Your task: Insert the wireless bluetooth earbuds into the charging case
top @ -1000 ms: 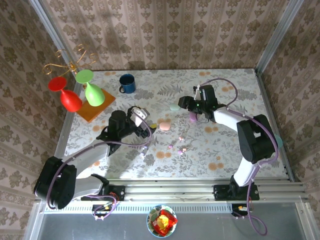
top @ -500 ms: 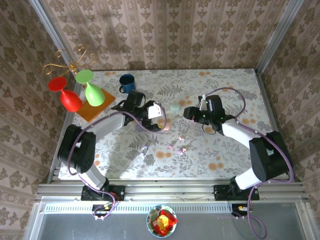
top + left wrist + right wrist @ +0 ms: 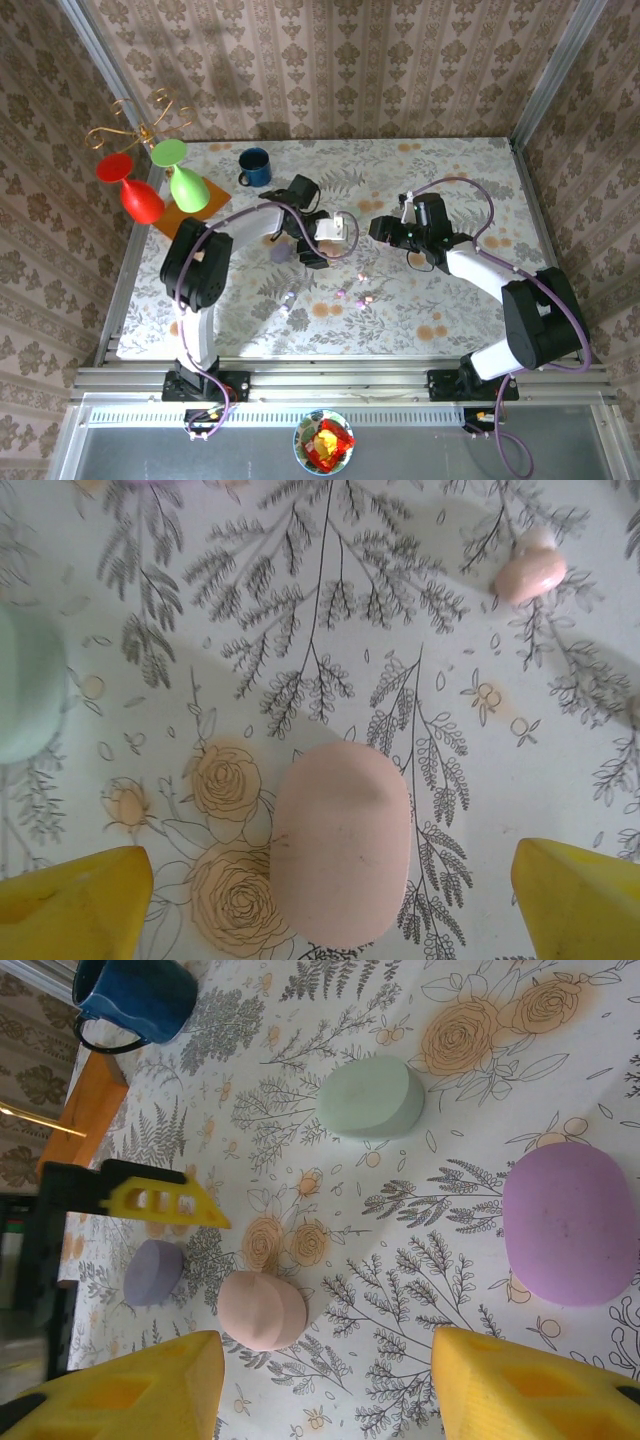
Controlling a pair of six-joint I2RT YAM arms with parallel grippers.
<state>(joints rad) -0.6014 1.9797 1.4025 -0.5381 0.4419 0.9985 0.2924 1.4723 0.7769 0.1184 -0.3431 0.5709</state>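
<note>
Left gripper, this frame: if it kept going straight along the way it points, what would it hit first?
The left gripper would most likely meet the pink case first: it lies centred between the open jaws in the left wrist view. How far above it the gripper hangs is unclear.

The top camera looks steeply down on the table from its near edge. The left wrist camera hangs close over a pink case between its jaws; the right wrist camera, farther back, sees that case beyond its jaws.
</note>
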